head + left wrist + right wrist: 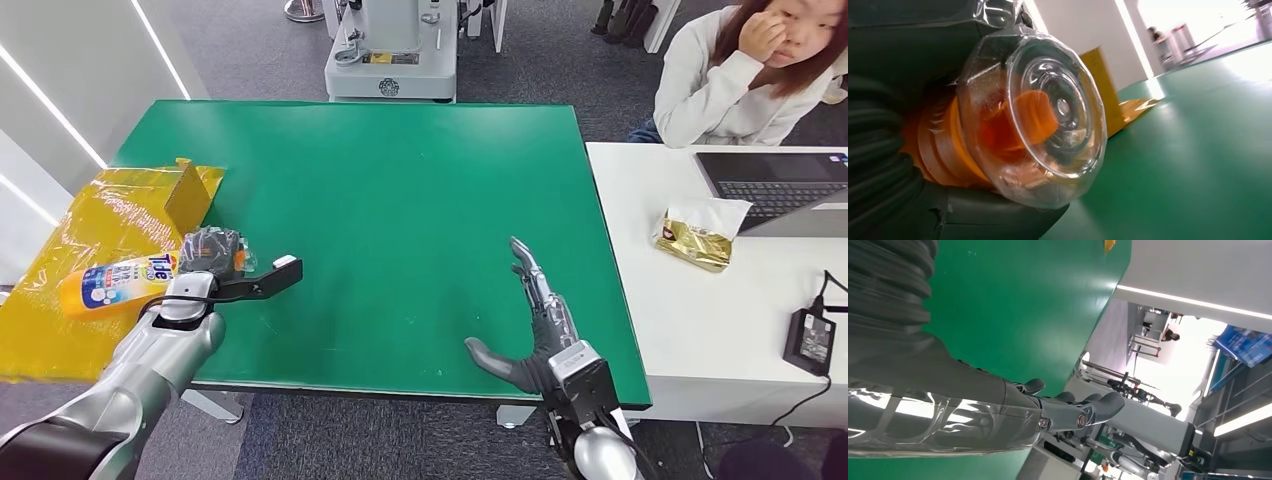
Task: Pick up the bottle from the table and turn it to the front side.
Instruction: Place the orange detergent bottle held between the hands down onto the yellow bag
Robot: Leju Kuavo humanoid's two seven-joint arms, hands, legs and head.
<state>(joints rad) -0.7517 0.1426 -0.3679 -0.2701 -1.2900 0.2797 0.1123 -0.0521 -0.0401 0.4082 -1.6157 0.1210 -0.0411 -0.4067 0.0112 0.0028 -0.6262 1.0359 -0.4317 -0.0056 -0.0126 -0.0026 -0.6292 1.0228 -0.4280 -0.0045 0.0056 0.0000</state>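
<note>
The left hand [212,252] has its fingers wrapped around the neck end of an orange bottle [115,281], which lies on its side on a yellow sheet [60,330] at the left edge of the green table [400,200]. Its clear cap [1048,107] sits just beside the thumb. The right hand [535,320] is held up above the table, fingers straight and slightly spread, holding nothing.

Orange bottle [112,281] in my left hand [212,252], lying on its side over the table's left edge, white-blue label up, clear cap [1048,115] toward table center.
</note>
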